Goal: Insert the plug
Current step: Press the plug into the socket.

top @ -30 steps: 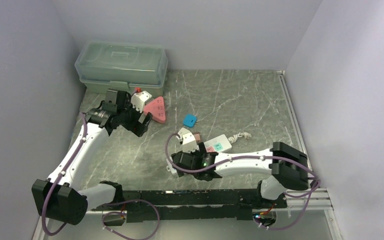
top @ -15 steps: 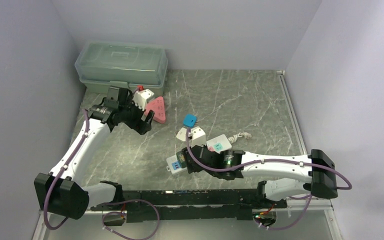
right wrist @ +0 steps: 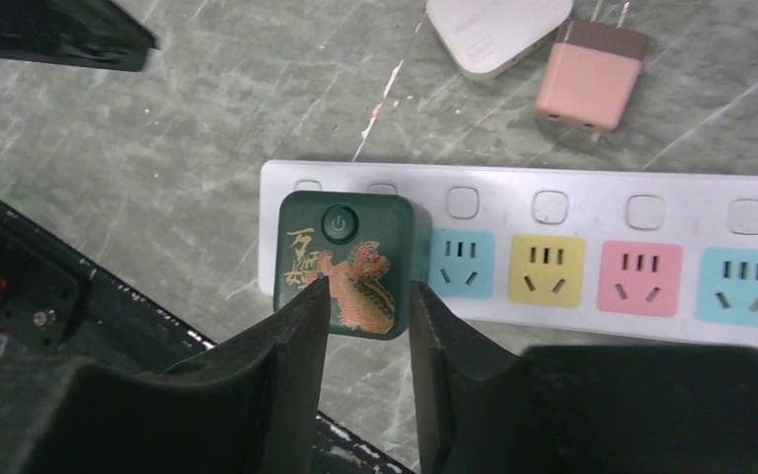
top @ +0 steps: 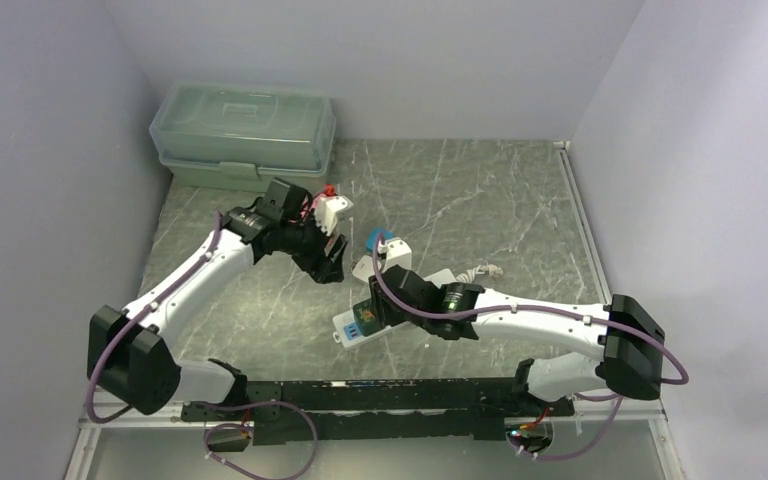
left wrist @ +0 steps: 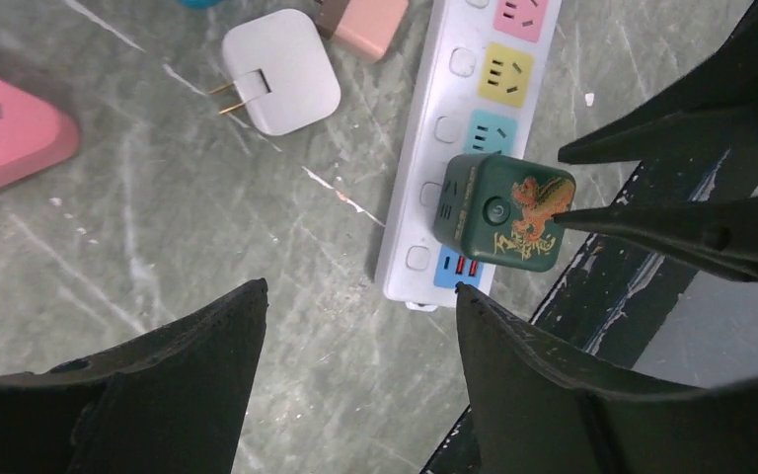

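The plug [right wrist: 345, 265] is a dark green cube with a gold and red dragon. It sits on the second socket from the end of the white power strip [right wrist: 592, 212], which has coloured sockets. My right gripper [right wrist: 368, 288] hovers just over the plug. Its jaws stand a narrow gap apart with nothing between them, and the plug shows through the gap. In the top view the plug [top: 366, 320] lies at the strip's near-left end. My left gripper [left wrist: 360, 287] hangs open and empty over bare table, left of the strip [left wrist: 454, 109] and the plug [left wrist: 503, 209].
A white charger [left wrist: 281, 69] and a pink adapter [left wrist: 360, 18] lie beside the strip. A pink triangular socket block [left wrist: 0, 128] lies further left. A green lidded box [top: 245, 135] stands at the back left. The black base rail [top: 360, 395] runs along the near edge.
My left arm has swung right toward the middle of the table, its jaws a little narrower. My right gripper has shifted over the strip's end and its jaws have closed in a lot.
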